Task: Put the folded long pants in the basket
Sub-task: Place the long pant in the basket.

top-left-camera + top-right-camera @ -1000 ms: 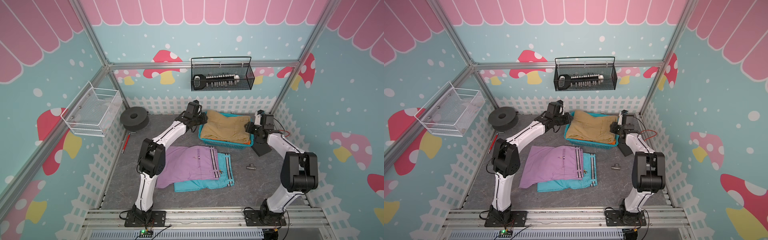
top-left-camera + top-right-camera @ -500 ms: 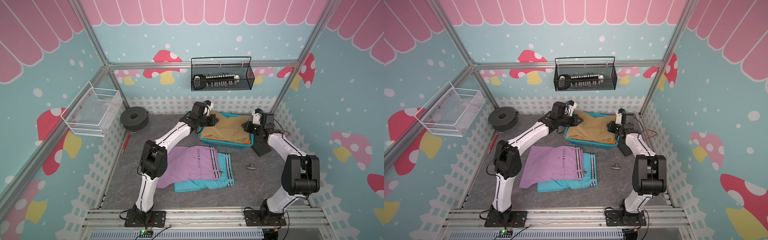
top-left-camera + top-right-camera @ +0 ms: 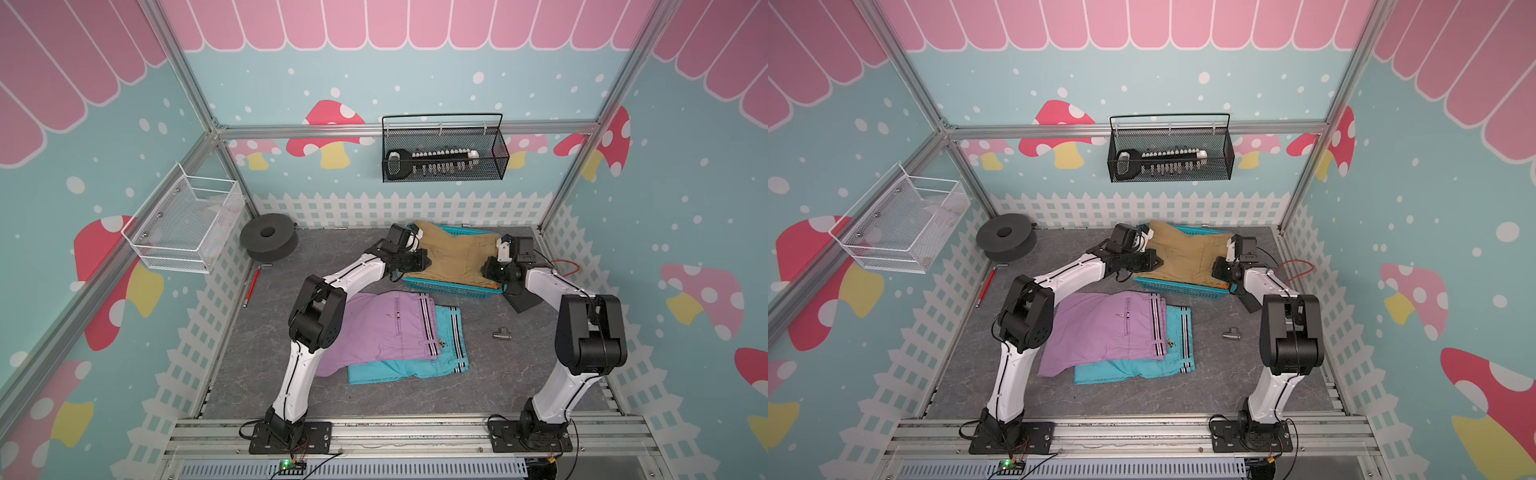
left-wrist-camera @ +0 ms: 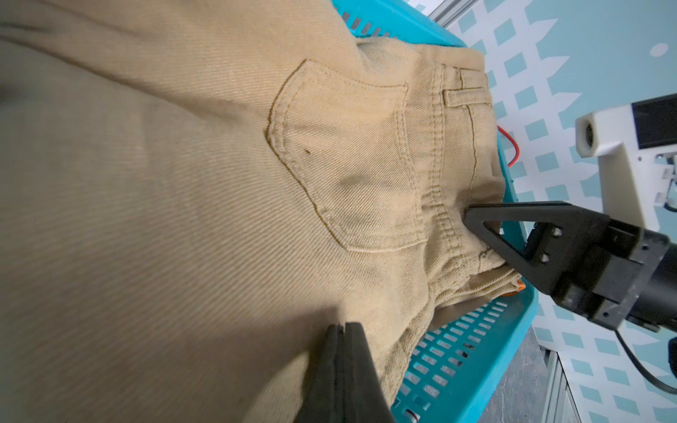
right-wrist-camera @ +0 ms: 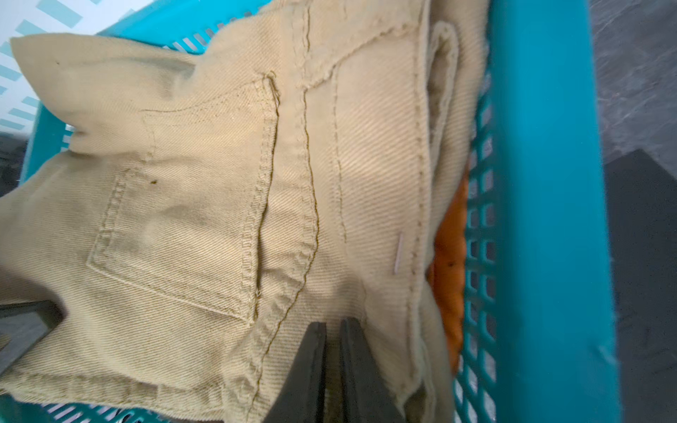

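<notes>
Khaki pants on top in the teal basket at the back of the tabletop, in both top views. Long axis along the basket's length, waistband end toward the right arm, one corner poking over the far rim near the left arm. Lilac pants and turquoise pants out on the tabletop in front of the basket, lilac partly overlapping turquoise. Long axes roughly parallel to the basket, striped waistbands toward the right arm's side. Looks about half done: two pairs in, two left to carry over.

Left wrist view: left jaws pressed shut, tips just over the khaki pants, nothing seen between them. Right jaws at the waistband, by the wall of the teal basket, a bunch of waistband tucked under them.

Right wrist view: right jaws narrow but still part open, on the cloth of the khaki pants, nothing pinched yet. Orange pants underneath, only a sliver showing beside the rim of the teal basket.
</notes>
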### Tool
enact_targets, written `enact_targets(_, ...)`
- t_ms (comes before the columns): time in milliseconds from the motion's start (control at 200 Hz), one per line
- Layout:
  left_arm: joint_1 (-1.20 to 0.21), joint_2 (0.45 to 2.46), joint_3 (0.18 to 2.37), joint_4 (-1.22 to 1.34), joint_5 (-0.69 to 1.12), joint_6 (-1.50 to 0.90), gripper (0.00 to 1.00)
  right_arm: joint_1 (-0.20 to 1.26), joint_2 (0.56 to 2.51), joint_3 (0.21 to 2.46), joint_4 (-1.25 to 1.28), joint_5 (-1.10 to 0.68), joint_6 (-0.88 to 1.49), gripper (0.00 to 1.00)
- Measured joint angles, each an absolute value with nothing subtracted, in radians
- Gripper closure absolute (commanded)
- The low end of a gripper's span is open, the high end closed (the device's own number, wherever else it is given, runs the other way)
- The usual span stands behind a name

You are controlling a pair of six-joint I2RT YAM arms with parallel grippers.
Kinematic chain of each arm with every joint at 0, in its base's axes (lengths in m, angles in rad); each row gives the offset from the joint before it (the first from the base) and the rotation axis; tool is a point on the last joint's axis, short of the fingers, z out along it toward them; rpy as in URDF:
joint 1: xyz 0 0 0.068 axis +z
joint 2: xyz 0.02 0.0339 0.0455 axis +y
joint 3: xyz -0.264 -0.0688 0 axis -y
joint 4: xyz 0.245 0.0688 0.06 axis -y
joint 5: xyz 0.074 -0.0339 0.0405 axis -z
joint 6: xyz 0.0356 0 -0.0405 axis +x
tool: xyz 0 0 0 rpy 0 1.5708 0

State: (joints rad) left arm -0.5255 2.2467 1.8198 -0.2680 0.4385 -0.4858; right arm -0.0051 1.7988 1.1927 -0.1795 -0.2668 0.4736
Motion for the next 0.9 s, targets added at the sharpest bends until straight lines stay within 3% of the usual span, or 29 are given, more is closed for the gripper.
enact_targets(225, -0.512, 2.246, 1.847, -0.289, 0.438, -0.485, 0.88, 0.001, 1.760, 1.200, -0.178, -0.260, 0.480, 0.75)
enact_targets(435, -0.455, 2.309, 2.068, -0.297, 0.438, -0.529, 0.92, 0.001, 1.803, 1.367, -0.140, -0.282, 0.515, 0.74)
enact_targets(901, -0.432, 2.656, 2.452, -0.272, 0.419, -0.599, 0.85, 0.001, 2.075, 1.536, -0.109, -0.199, 0.551, 0.78)
